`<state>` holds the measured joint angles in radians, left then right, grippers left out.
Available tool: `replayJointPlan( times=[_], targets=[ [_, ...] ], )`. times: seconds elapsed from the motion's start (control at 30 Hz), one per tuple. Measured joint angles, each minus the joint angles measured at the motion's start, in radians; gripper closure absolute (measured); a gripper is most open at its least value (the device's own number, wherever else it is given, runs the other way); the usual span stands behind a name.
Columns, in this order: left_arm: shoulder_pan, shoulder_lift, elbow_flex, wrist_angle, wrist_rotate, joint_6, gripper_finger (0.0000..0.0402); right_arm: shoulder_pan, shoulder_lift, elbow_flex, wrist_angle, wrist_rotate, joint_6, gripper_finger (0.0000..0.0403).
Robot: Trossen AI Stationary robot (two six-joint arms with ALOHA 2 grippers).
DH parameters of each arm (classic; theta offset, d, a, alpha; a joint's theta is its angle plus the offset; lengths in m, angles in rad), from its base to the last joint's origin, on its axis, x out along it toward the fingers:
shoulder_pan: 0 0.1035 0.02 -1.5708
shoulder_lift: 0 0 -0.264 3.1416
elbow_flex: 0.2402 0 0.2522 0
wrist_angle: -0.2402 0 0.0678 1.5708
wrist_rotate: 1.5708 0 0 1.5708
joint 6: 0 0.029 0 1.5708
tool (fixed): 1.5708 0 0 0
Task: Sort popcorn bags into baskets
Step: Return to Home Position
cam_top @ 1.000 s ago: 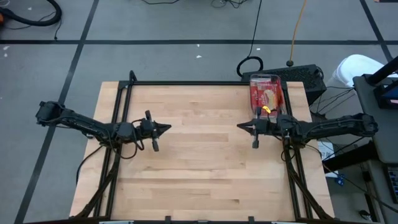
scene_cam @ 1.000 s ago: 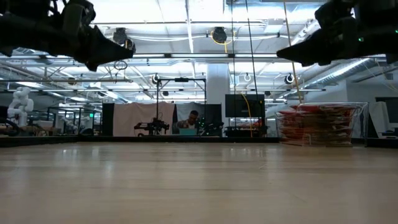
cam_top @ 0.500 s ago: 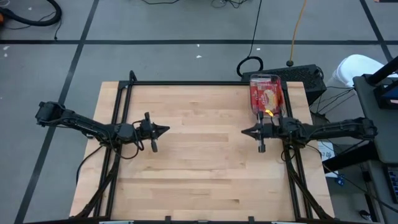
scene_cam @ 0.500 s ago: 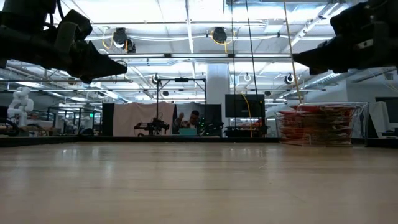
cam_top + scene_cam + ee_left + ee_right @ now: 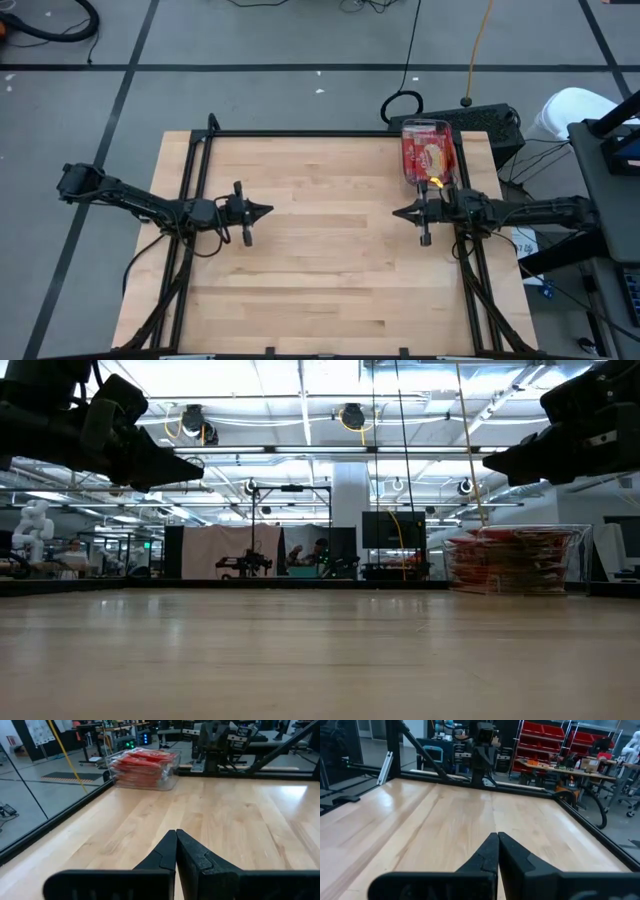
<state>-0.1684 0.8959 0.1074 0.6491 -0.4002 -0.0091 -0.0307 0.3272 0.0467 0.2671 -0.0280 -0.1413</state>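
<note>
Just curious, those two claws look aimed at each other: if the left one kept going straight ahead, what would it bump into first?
Probably the right gripper. The left gripper, shut, points across the table at it, at about the same height. The tub lies off that line.

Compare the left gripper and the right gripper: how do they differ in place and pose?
The left gripper hangs far from the clear basket; the right gripper hangs close beside it. The left gripper points toward the table's right side, the right gripper toward its left. Both are shut and empty.
</note>
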Motion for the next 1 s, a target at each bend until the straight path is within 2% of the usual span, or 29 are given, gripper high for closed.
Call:
replayJointPlan(
  times=[0.13,0.33,0.53,0.93,1.0],
  targets=[
    [0.01,-0.007,-0.017,0.005,0.012,0.004,0.0397,0.0,-0.079,-0.001,-0.076,0.0,0.0,0.0403],
    [0.034,-0.086,-0.098,0.055,0.034,-0.029,0.0394,0.0,-0.212,-0.002,-0.19,-0.003,-0.005,0.0403],
    [0.036,-0.148,-0.098,0.027,0.036,-0.005,0.0396,0.0,-0.323,-0.002,-0.267,0.004,-0.002,0.0403],
    [0.036,-0.249,-0.098,-0.015,0.034,0.056,0.0394,0.0,-0.325,-0.003,-0.298,0.008,0.005,0.0403],
    [0.036,-0.269,-0.098,-0.039,0.034,0.052,0.0393,0.0,-0.325,-0.003,-0.295,0.037,0.008,0.0403]
  ],
)
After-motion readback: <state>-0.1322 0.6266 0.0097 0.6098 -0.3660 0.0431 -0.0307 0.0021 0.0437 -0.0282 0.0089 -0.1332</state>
